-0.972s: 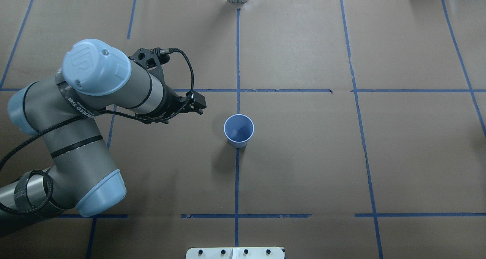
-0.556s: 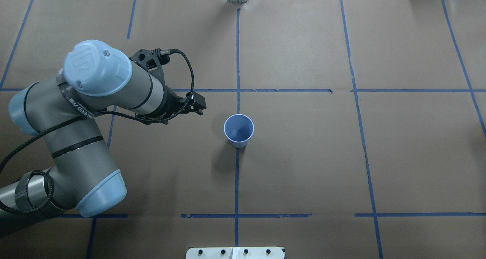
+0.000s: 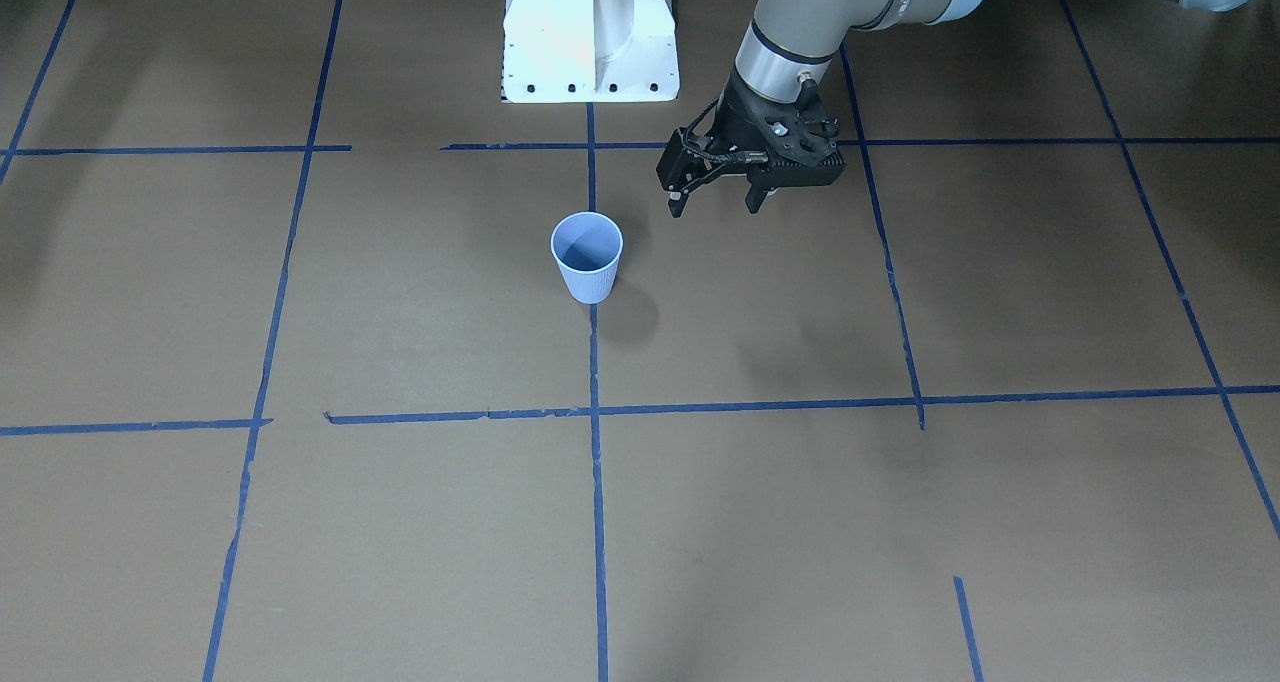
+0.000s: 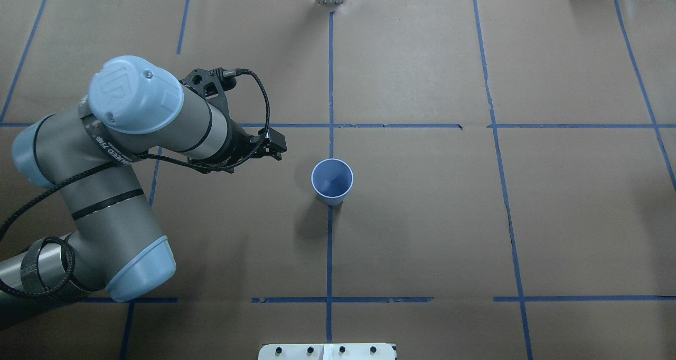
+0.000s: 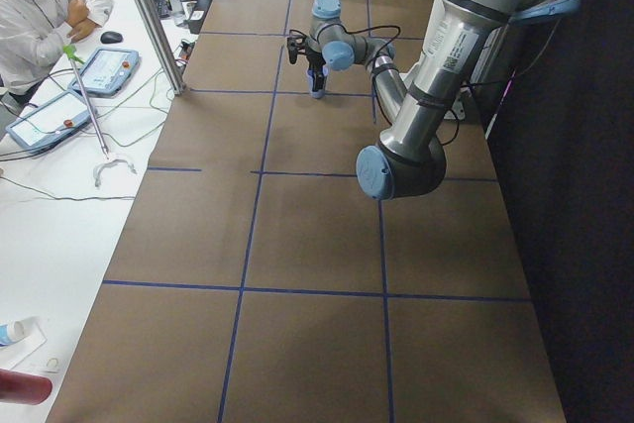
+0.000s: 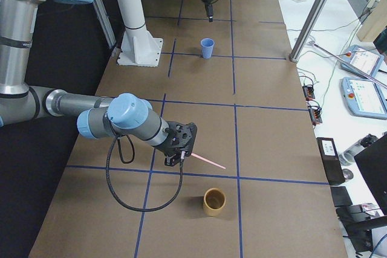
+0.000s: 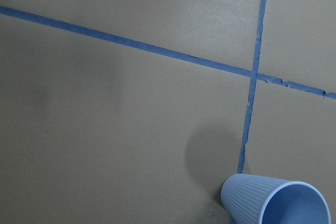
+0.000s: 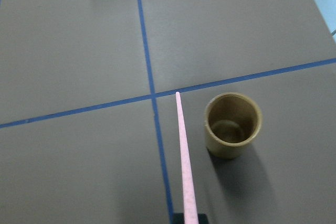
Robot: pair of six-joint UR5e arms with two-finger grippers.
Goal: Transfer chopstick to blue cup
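The blue cup (image 4: 331, 181) stands upright and empty at the table's middle; it also shows in the front view (image 3: 587, 257) and at the bottom of the left wrist view (image 7: 275, 203). My left gripper (image 3: 715, 204) is open and empty, hanging above the table beside the cup on the robot's left, also seen from overhead (image 4: 272, 146). My right gripper (image 6: 184, 151) is far off at the table's right end, shut on the pink chopstick (image 8: 184, 156). The stick (image 6: 208, 162) points down towards the table, next to a brown cup.
A brown cylindrical cup (image 8: 232, 125) stands upright just right of the stick's tip, also in the right side view (image 6: 213, 201). The robot's white base (image 3: 590, 37) is behind the blue cup. Blue tape lines cross the brown paper table. Operators' desks flank the far edge.
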